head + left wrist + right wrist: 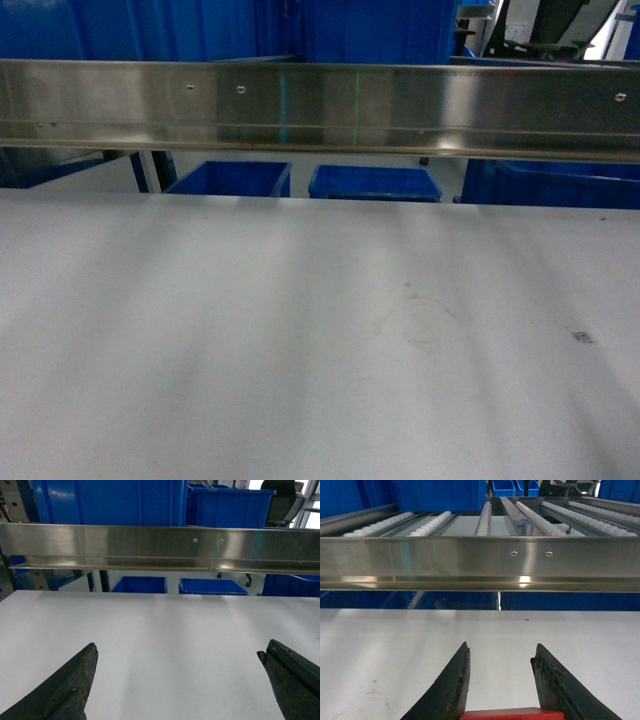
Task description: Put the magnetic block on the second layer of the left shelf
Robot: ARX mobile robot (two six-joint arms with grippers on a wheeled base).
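Nearest, our right end effector (501,680) clamped on the red magnetic block (512,713); our left end effector (177,680) spread wide apart over the white bench (300,340). Beyond, we list steel rail (480,562), white rollers (427,525), blue bin (440,494)

all three views face the steel rail (320,105) over the white tabletop (300,350), right wrist seemingly highest.

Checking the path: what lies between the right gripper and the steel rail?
Only bare white table between right gripper, shut on red block, and rail; right wrist view.
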